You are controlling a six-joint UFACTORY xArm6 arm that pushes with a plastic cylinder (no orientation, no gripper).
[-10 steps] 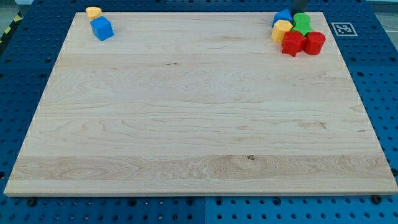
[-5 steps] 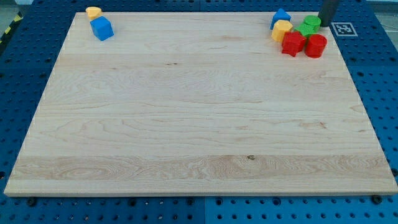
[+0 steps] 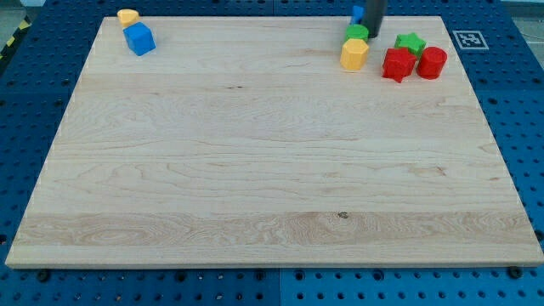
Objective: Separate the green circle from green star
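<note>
On the wood board (image 3: 255, 170), you've no claw, just my tip (image 3: 371, 35) touching green circle (image 3: 357, 33), w/ green star (image 3: 410, 42) apart to view's right.

Tip (image 3: 371, 35) touching green circle (image 3: 357, 33); green star (image 3: 410, 42) apart, toward view's right.

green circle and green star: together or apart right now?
Apart. Green circle sits by my tip, above the yellow block; bare board separates it from the green star.
</note>
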